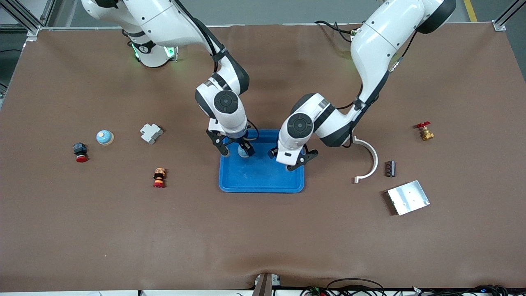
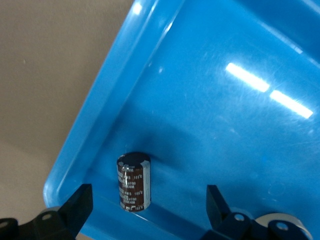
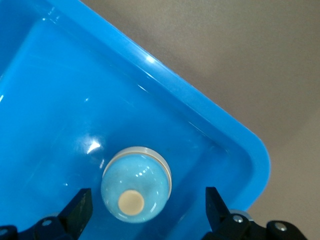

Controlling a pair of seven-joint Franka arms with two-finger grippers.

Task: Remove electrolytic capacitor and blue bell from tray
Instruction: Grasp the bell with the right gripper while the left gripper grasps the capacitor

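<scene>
Capacitor (image 2: 134, 182): small brown cylinder, white print, on its side in blue tray (image 1: 263, 183), corner toward left arm's end. Bell (image 3: 136, 184): light-blue dome, cream button, in tray corner toward right arm's end. Left gripper (image 1: 292, 161) over capacitor, fingers wide, gripping nothing. Right gripper (image 1: 237, 150) over bell, fingers wide, gripping nothing.

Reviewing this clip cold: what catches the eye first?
The blue tray at the table's middle, with both arms bent over it. The right gripper, open, stands over a blue bell in the tray; the left gripper, open, over a brown capacitor lying there.
</scene>
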